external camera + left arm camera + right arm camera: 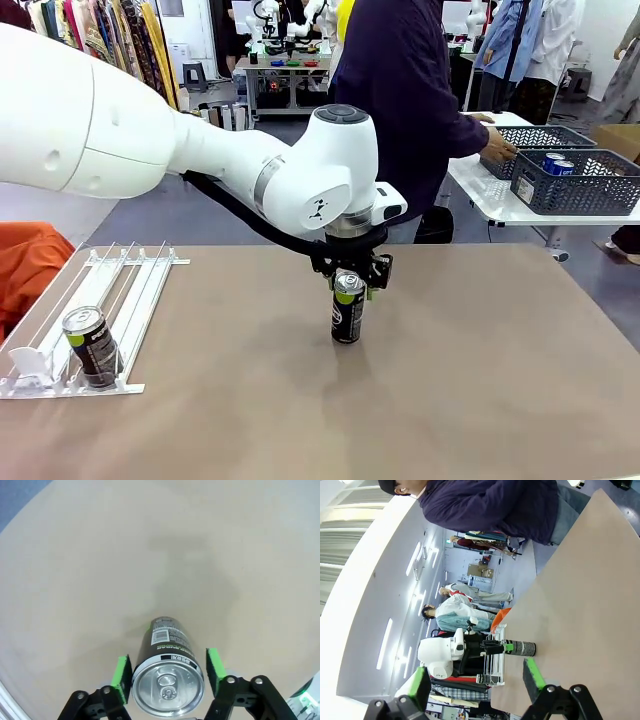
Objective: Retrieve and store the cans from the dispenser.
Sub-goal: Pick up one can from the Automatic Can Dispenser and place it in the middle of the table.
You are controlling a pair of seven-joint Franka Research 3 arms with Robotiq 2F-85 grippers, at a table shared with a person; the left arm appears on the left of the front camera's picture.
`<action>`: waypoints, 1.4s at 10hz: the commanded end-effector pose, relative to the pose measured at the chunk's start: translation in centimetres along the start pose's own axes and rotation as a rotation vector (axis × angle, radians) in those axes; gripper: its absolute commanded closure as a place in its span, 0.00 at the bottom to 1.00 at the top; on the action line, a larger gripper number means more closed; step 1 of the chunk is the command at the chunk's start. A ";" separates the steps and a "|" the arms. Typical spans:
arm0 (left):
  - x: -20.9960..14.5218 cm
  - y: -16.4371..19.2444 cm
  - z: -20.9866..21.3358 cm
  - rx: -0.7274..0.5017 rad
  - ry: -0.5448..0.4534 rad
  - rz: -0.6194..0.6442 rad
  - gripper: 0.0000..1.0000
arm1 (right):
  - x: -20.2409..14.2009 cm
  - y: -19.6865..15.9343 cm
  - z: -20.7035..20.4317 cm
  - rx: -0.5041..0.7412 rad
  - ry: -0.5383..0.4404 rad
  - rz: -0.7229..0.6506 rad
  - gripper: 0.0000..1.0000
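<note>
Since the black can is standing upright near the middle of the table, long axis straight up and down, everything turns on the left gripper sitting directly above it. It's pointing down, with the can's silver top right between the fingers. In the left wrist view you're looking down the can lengthwise. The green pads sit one on each side of the rim, so the jaws are lined up across its width. They look partly spread, not clamped. I can make out a thin sliver of gap at one pad, and the other is just beside the rim, maybe barely brushing it, hard to call. My read is the can rests on its own base and nothing is really pinching it. The left arm is clearly the nearer one. The right gripper is well apart from the can, jaws spread wide with nothing between them. A second can stands at the low front end of the dispenser on the table's left side. On the far side table a person's hand is by the dark baskets, one with blue cans in it.
</note>
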State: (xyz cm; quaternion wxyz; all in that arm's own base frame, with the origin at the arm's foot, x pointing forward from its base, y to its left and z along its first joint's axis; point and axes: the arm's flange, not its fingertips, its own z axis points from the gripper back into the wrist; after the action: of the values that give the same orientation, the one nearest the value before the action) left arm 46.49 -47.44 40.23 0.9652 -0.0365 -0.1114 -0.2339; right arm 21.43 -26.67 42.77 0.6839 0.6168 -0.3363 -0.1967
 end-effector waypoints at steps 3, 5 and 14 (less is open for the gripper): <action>0.2 1.2 2.8 -0.019 0.001 0.003 0.00 | 0.1 0.4 -0.1 0.008 -0.006 -0.006 0.00; -2.0 3.6 8.1 -0.093 0.008 -0.048 0.00 | 0.1 0.4 -0.1 0.008 -0.006 -0.006 0.00; -21.4 40.5 19.8 -0.882 -0.201 0.169 0.00 | 0.1 0.4 -0.1 0.008 -0.006 -0.006 0.00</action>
State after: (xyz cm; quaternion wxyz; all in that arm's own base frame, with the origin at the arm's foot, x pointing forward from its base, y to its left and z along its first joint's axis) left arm 41.24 -1.20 55.04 0.8750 -0.4264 -0.0985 -0.2071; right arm 21.41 -26.68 42.75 0.6839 0.6167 -0.3363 -0.1972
